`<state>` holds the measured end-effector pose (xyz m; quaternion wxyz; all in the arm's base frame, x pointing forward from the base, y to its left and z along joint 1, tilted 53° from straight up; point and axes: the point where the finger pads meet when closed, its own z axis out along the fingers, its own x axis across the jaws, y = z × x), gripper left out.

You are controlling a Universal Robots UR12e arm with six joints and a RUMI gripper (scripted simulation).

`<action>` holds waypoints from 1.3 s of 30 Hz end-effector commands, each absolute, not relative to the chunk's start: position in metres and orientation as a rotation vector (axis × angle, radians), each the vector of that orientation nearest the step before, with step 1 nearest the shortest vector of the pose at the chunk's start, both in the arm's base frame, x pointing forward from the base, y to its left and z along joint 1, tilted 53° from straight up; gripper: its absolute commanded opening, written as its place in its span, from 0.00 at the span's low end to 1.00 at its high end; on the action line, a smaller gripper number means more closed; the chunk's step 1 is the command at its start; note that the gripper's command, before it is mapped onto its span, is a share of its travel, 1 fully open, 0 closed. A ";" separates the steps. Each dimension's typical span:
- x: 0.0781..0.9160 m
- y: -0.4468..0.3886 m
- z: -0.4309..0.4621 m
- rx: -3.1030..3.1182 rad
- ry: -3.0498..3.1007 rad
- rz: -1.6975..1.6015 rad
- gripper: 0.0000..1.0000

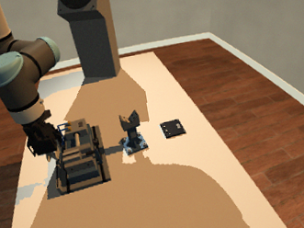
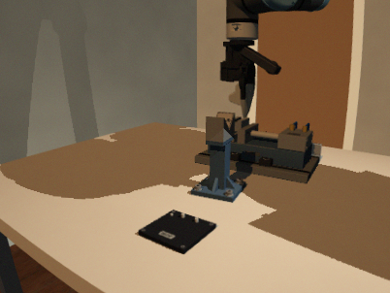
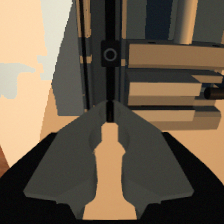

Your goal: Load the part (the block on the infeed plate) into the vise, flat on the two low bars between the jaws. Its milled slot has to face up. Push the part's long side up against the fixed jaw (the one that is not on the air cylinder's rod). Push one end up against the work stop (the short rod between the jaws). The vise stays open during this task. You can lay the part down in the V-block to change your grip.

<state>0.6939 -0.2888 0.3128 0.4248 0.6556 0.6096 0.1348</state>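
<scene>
One claw (image 1: 51, 157) (image 2: 245, 114) (image 3: 110, 102), narrow, fingertips together, nothing held. One vise (image 1: 86, 170) (image 2: 283, 157) (image 3: 175, 55), one V-block (image 1: 132, 132) (image 2: 219, 157), one infeed plate (image 1: 172, 129) (image 2: 177, 233), both without part. One part (image 3: 165, 89) appears between vise jaws, long axis parallel to them, one end near work stop (image 3: 215, 93); slot direction, contact unclear. Claw tips beyond part's other end, near vise edge; open room between V-block and plate on table (image 1: 202, 170) (image 2: 116, 204).
</scene>
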 end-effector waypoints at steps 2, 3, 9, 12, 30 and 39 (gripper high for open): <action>0.694 -0.288 0.313 1.639 1.524 0.338 0.00; 0.694 -0.288 0.313 1.639 1.524 0.338 0.00; 0.694 -0.287 0.313 1.639 1.524 0.338 0.00; 0.695 -0.286 0.312 1.639 1.524 0.338 0.00; 0.695 -0.283 0.311 1.639 1.524 0.338 0.00; 0.696 -0.281 0.310 1.639 1.524 0.338 0.00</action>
